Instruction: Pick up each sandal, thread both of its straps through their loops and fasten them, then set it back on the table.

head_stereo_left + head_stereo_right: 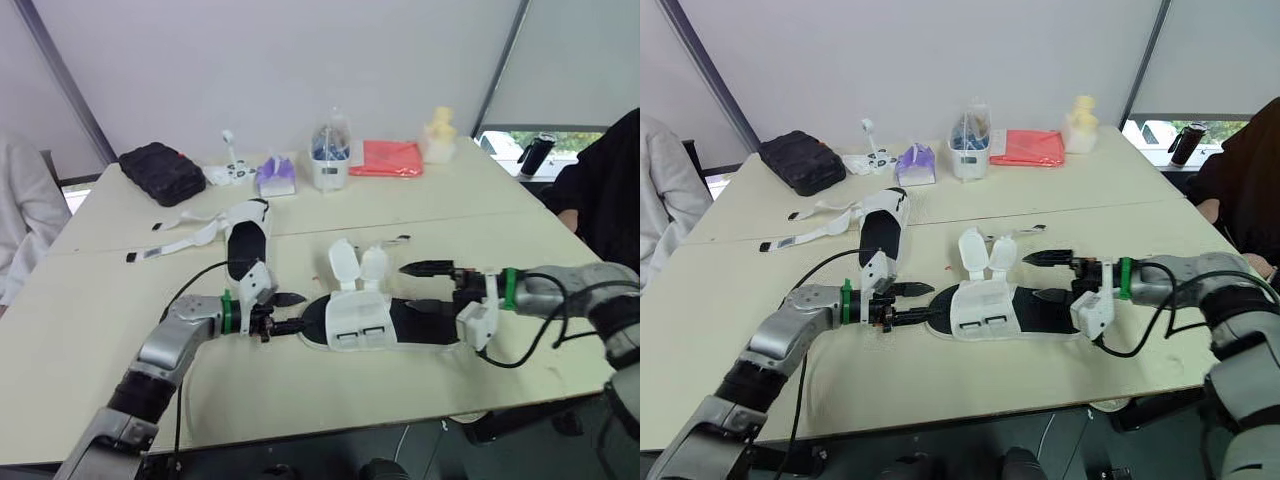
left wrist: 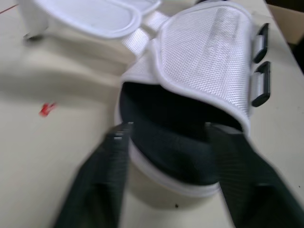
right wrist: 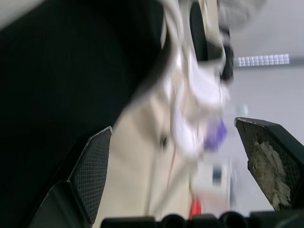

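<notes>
White mesh over a black footbed marks the near sandal (image 1: 355, 325), which lies flat on the table (image 1: 100, 330) close to its front edge, about midway along it. Its long axis runs parallel to that edge. The shorter bare stretch of footbed at its left end suggests the toe points to the robot's left and the heel to its right. Its two strap flaps (image 1: 357, 265) stand up and lean toward the far edge, away from the black loops (image 2: 262, 84) on the mesh upper, so neither is threaded. The left gripper (image 1: 287, 312) is spread, one finger on either side of the toe end without pinching it. The right gripper (image 1: 428, 287) is spread too, its lower finger over the heel end of the footbed. Farther in, toward the left edge, the second sandal (image 1: 245, 238) lies with its long axis running roughly front to far; which end is the toe I cannot tell. Its straps (image 1: 185, 240) trail loose toward the left edge. By my reading the task is barely begun: no strap on either sandal is fastened, and the near one is not yet lifted.
</notes>
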`<state>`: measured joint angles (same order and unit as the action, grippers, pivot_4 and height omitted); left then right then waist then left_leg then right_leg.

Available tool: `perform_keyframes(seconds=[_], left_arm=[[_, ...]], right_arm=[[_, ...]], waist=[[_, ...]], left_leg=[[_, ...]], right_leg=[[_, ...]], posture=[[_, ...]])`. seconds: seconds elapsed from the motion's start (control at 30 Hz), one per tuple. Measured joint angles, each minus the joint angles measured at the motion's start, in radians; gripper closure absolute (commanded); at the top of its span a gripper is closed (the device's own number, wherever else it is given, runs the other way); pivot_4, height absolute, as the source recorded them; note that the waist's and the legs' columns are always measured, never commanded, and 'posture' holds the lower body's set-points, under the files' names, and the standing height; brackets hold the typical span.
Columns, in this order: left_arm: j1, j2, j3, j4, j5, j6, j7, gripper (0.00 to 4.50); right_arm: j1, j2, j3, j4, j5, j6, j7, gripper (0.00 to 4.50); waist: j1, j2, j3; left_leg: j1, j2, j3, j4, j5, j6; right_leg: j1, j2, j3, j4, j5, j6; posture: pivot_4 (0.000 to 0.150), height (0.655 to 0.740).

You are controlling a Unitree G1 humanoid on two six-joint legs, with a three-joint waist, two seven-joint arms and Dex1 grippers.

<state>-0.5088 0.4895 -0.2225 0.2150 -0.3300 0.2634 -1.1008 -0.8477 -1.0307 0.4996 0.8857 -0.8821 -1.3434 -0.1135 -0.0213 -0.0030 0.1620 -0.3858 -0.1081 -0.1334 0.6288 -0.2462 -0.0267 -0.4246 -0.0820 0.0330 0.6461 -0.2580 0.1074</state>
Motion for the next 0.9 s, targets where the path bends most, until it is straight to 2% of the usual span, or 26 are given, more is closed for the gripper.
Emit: perform_keyframes(seconds=[0.07,0.17,0.23,0.3,0.37,0.5,0.57,0.67,0.77,0.9], left_arm=[[-0.009,-0.009,-0.002,0.017,0.013,-0.014,-0.019,4.46],[-0.011,-0.021,-0.035,0.019,0.046,-0.018,-0.041,4.48],[-0.011,-0.035,-0.051,0.018,0.067,-0.02,-0.045,4.48],[-0.012,-0.046,-0.062,0.004,0.078,0.002,-0.04,4.48],[-0.012,-0.064,-0.076,-0.029,0.081,0.031,-0.035,4.48],[0.001,-0.066,-0.103,-0.067,0.104,0.039,-0.028,4.48],[0.006,-0.062,-0.114,-0.076,0.129,0.025,-0.021,4.48],[0.003,-0.076,-0.126,-0.08,0.161,0.001,0.001,4.48],[0.007,-0.093,-0.13,-0.079,0.167,-0.008,0.016,4.48],[0.012,-0.108,-0.13,-0.08,0.169,-0.014,0.036,4.48]], right_arm=[[0.05,-0.026,-0.035,-0.001,0.073,0.038,0.047,0.0],[0.114,-0.014,-0.128,0.03,0.3,0.165,0.171,0.0],[0.137,0.038,-0.22,0.021,0.522,0.323,0.313,0.0],[0.17,0.123,-0.328,-0.092,0.82,0.646,0.509,0.0],[0.193,0.182,-0.414,-0.266,1.101,1.044,0.674,0.0],[0.227,0.196,-0.49,-0.564,1.465,1.687,0.809,0.0],[0.177,0.237,-0.518,-0.613,1.581,1.943,0.798,0.0],[0.027,0.334,-0.529,-0.54,1.639,2.25,0.694,0.0],[-0.133,0.43,-0.628,-0.309,1.656,2.449,0.544,0.0],[-0.315,0.473,-0.786,0.03,1.648,2.502,0.379,0.0]], waist=[[-0.001,0.0,0.0],[-0.002,-0.001,0.001],[-0.006,-0.003,0.002],[-0.012,-0.006,0.004],[-0.013,-0.006,0.003],[0.004,-0.005,0.003],[0.006,-0.005,0.003],[0.01,-0.004,0.003],[0.021,-0.004,0.003],[0.033,-0.004,0.003]], left_leg=[[0.0,0.0,0.0,0.0,0.0,0.0],[0.001,0.001,0.004,0.001,-0.001,0.003],[0.006,0.001,0.004,0.001,-0.004,0.007],[0.014,0.003,0.003,0.001,-0.006,0.011],[0.013,0.003,0.001,0.002,-0.007,0.013],[0.012,0.003,0.0,0.002,-0.008,0.013],[0.012,0.003,0.0,0.002,-0.008,0.013],[0.012,0.002,0.001,0.002,-0.008,0.013],[0.01,0.0,0.0,0.002,-0.008,0.013],[0.007,0.0,0.001,0.001,-0.008,0.013]], right_leg=[[0.0,0.0,0.0,0.0,0.0,0.0],[0.001,0.0,0.003,0.001,0.0,0.0],[0.006,0.0,0.004,0.0,0.0,0.001],[0.016,0.001,0.004,-0.003,0.0,0.001],[0.016,0.001,0.004,-0.003,0.0,0.001],[0.014,-0.001,0.003,-0.003,0.0,0.001],[0.014,-0.001,0.003,-0.003,0.0,0.001],[0.014,-0.003,0.003,-0.003,0.001,0.0],[0.013,-0.005,0.002,-0.003,0.001,0.0],[0.01,-0.006,0.002,-0.003,0.001,0.0]], posture=[[0.15,0.74],[0.15,0.74],[0.15,0.74],[0.15,0.74],[0.15,0.74],[0.15,0.74],[0.15,0.74],[0.15,0.74],[0.15,0.74],[0.15,0.74]])
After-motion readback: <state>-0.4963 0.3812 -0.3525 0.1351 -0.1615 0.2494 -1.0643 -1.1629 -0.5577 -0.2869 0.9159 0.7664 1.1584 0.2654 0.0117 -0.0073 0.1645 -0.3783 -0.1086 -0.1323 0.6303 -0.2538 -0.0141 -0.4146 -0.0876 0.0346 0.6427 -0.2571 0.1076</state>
